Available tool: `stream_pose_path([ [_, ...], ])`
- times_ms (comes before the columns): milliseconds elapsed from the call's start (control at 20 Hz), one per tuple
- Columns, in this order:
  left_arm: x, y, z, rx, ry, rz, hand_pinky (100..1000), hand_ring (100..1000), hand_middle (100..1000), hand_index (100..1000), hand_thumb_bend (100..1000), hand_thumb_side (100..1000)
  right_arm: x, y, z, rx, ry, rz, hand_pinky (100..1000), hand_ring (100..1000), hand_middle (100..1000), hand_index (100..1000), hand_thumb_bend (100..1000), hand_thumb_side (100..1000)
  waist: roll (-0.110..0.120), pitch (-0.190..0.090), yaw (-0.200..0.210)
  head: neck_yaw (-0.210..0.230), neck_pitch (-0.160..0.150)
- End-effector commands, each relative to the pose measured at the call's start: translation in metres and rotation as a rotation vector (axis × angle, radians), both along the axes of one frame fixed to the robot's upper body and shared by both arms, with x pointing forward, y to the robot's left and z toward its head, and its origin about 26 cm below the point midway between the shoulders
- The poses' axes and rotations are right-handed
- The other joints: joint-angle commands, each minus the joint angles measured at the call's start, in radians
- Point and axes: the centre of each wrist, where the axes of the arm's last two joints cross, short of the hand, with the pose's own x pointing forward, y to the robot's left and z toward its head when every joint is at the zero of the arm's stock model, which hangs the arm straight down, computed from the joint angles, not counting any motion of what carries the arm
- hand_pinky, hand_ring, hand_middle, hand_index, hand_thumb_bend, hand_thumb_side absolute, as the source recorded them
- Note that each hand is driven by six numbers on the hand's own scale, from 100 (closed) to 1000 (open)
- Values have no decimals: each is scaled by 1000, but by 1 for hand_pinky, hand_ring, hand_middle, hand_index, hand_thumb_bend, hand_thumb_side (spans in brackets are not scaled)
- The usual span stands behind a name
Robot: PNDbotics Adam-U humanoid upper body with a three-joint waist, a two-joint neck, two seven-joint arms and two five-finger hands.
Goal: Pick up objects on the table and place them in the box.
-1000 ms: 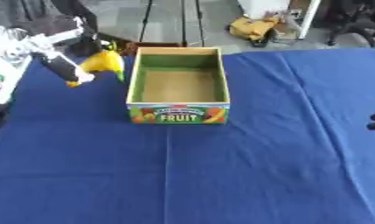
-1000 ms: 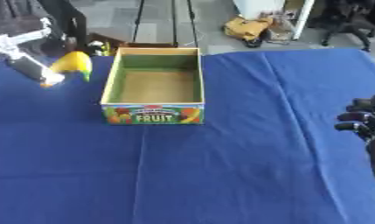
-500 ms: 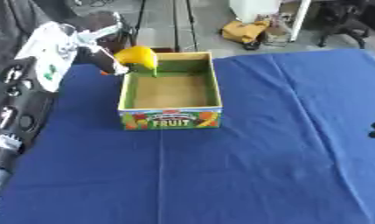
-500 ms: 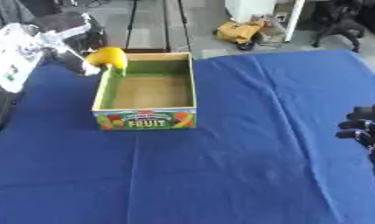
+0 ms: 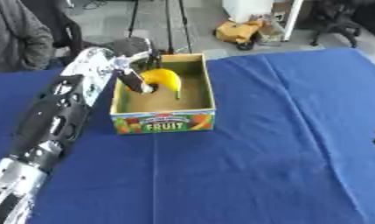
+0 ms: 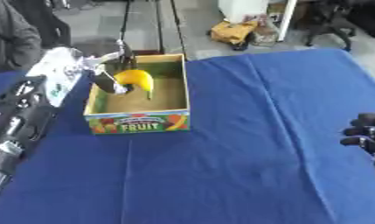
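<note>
Desk (image 5: 282,144) under a blue cloth, nothing else lying on the cloth in view.

Box (image 5: 165,122): open-top cardboard, "FRUIT" print on the near wall, sits on the left half of the desk, far side close to the desk's back edge. Inside floor is bare brown card.

Left arm (image 5: 56,113) comes in from the lower left and runs diagonally up to the box's left wall, black lattice forearm, silver-white wrist section.

Left hand (image 5: 133,65) is over the box's far-left corner, above the rim. Fingers (image 5: 137,82) are curled down around the left end of the banana (image 5: 161,78), so grasping it. Banana is yellow, arched, held over the box interior near the left wall, its free end and stem pointing down and right toward the box floor. Cannot tell whether the tip touches the floor of the box; most of the fruit sits at about rim height. The dark fingers cover its left end; the rest of it sticks out to the right of them.

Right hand (image 6: 364,135) shows at the right edge, idle, well apart from the box, dark fingers curled with nothing in them.
</note>
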Motion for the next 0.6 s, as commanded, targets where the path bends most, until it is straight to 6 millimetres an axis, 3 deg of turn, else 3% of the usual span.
stream_pose_path([
  [50,1,5,2,49,13,20,569,487,471,577,267,234,2,-2,8,-6,-24,2,539,572,562,642,100,622,-3,-13,-2,0,-11],
  [200,2,10,-9,84,79,52,659,594,597,716,502,449,2,-2,8,-5,-25,0,539,572,561,642,100,622,-3,-13,1,-4,-12],
  [250,1,12,-13,90,103,56,693,645,649,750,679,557,2,-2,8,-4,-26,-1,539,572,561,642,100,622,-3,-12,3,-6,-13],
  [300,1,14,-15,82,121,59,707,666,668,763,735,594,2,-2,8,-4,-26,-2,539,572,561,642,100,622,-3,-12,5,-9,-14],
  [350,0,17,-16,69,127,61,740,711,709,786,858,667,2,-2,8,-5,-27,-3,539,572,561,642,100,622,-3,-12,7,-11,-15],
  [500,-2,23,-16,12,108,61,767,747,750,800,975,776,2,-3,8,-4,-28,-8,539,572,561,642,100,622,-4,-12,12,-16,-17],
  [600,-4,26,-13,-42,76,49,767,746,750,798,976,800,1,-4,8,-4,-28,-11,539,572,561,642,100,623,-6,-13,18,-21,-17],
])
